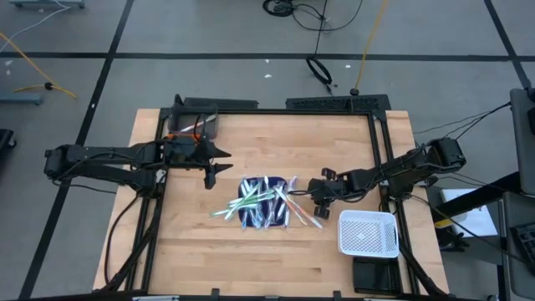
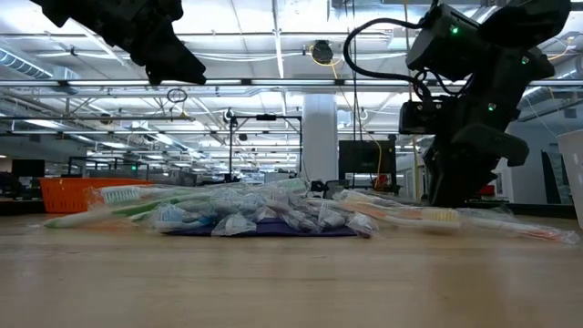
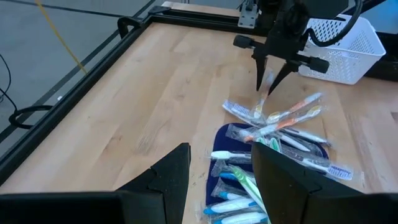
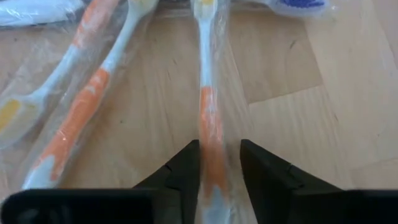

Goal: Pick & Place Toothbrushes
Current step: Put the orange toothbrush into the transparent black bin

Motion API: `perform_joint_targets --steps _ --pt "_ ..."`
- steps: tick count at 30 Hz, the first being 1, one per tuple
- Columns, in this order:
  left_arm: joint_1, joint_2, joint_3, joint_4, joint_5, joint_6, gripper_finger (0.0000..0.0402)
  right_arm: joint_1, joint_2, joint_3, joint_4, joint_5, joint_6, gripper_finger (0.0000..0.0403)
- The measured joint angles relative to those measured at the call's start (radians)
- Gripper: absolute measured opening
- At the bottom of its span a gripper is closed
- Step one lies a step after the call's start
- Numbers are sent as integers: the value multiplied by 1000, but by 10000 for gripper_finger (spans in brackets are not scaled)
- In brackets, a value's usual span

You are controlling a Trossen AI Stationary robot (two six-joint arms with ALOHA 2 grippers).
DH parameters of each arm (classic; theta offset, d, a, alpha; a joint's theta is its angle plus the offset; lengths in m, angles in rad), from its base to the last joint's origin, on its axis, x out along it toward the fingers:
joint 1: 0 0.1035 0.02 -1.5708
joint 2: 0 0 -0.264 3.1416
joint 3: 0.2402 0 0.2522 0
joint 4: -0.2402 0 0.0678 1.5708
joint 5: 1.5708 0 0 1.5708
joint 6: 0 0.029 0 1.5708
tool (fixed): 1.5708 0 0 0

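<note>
Many toothbrushes lie heaped over a blue mat mid-worktop in the high view, likely piled there so either arm can reach; the white basket sits near the right arm, probably the drop spot. The right claw is down at the heap's right edge, the left claw hangs open above the wood, near the pile's left end, waiting. In the low view the wrapped brushes spread flat (hard to pinch from the side). The left wrist view shows the right claw's fingers slanting down over one brush. The right wrist view shows an orange brush lengthwise between the fingers, jaws narrowing around it but, I judge, not yet clamped.
</note>
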State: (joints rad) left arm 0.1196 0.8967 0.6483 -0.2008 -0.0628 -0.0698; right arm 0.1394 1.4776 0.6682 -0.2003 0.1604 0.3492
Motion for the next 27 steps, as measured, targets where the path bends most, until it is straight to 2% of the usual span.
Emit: perform_joint_targets --steps 6,12,19,27 --pt "0 0 0 9 0 0 173 0 0 0 2 -3 -4 22" --pt "0 0 0 23 0 1 172 0 0 8 -7 -1 -16 22" --pt "0 0 0 24 0 -4 173 -1 0 90 -16 4 -99 22" --pt "0 0 0 45 0 -5 173 -2 0 201 -11 108 -181 22"
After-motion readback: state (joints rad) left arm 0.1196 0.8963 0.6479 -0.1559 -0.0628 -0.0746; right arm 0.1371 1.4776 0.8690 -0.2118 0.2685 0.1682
